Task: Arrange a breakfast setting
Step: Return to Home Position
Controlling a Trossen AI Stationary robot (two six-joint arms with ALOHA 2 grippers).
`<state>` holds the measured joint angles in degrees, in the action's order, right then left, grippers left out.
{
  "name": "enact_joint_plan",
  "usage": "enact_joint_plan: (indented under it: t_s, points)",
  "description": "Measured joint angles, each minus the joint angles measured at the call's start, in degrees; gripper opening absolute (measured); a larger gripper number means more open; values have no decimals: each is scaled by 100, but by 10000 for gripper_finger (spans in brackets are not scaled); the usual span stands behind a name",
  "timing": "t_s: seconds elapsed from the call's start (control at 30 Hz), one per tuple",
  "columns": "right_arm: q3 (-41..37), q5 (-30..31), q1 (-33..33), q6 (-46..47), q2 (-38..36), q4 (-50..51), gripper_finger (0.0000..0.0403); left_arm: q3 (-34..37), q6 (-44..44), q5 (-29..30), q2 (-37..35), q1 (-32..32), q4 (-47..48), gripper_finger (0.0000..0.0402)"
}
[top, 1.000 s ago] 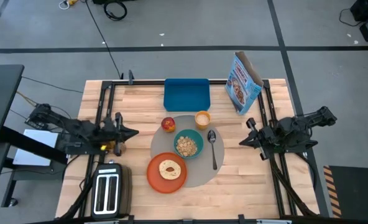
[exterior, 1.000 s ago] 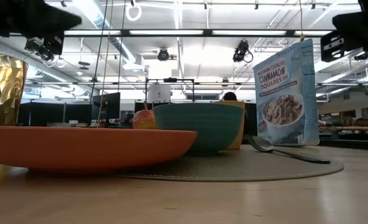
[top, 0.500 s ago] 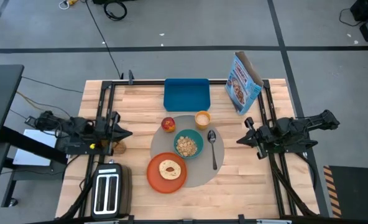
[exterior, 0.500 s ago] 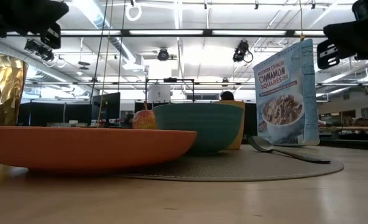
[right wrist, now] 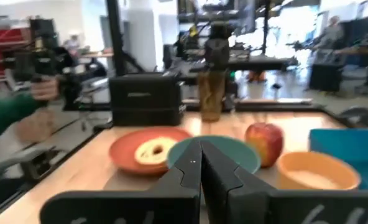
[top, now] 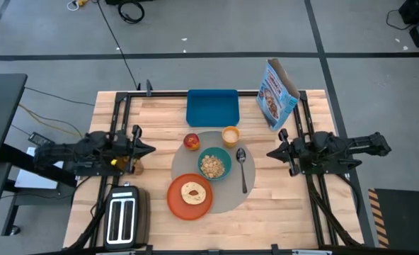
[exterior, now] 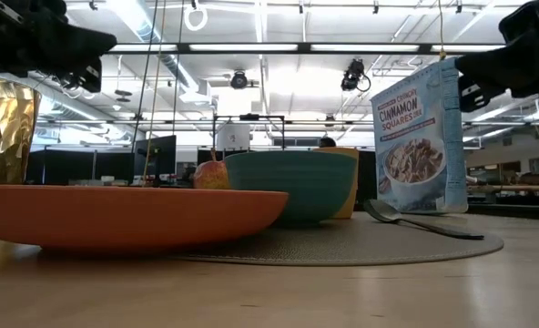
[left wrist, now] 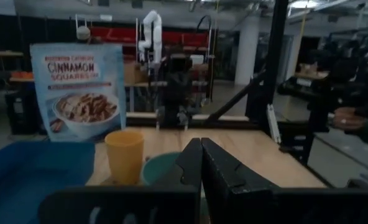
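Judging from the layout, the setting looks complete. The grey mat [top: 232,195] lies central; the cereal bag [top: 277,95] stands off it, far right. On the mat: orange plate [top: 173,199] bearing bread [top: 193,191], teal bowl [top: 227,156] with cereal [top: 211,166], apple [top: 191,142], cup [top: 230,135], spoon [top: 243,168]. Flanking it, left gripper [top: 147,149] and right gripper [top: 272,153] show jaws closed, empty.

My desk tally.
One each: mat [top: 232,200], bowl [top: 227,165], plate [top: 173,196], cup [top: 230,135], apple [top: 191,142], spoon [top: 243,167], bread [top: 193,192], cereal bag [top: 277,95], tray [top: 212,108], toaster [top: 122,221], gold container [exterior: 1,128]. Two claws: left claw [top: 147,149], right claw [top: 271,153].
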<state>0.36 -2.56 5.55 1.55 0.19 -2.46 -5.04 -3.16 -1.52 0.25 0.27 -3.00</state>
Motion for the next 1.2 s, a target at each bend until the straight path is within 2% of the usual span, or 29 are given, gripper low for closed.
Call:
enact_joint_plan:
  t_s: [0.1, 0.3, 0.63, 0.73, 0.8, 0.87, 1.07, 1.2]
  points:
    - [0, -144, -51, 35, 28, 95, 7, 0, 73, -53, 0, 159, 202, 9]
    - [0, 572, -74, -137, 149, 93, 11, 0, 369, -95, 0, 284, 273, 9]
    - [0, 596, -104, -277, 203, 88, 19, 0, 512, -83, 0, 293, 369, 9]
    - [0, 596, -104, -278, 203, 88, 19, 183, 379, 195, -2, 256, -12, 9]
    - [0, 596, -104, -278, 203, 88, 19, 463, 523, 529, 1, 198, -375, 9]
    - [0, 594, -104, -278, 205, 86, 19, 453, 620, 846, 19, 151, -506, 9]
    - [0, 596, -104, -278, 205, 84, 20, 455, 970, 857, 1, -41, -1072, 9]
    - [0, 595, -104, -278, 205, 84, 20, 457, 1157, 855, 9, -90, -627, 9]
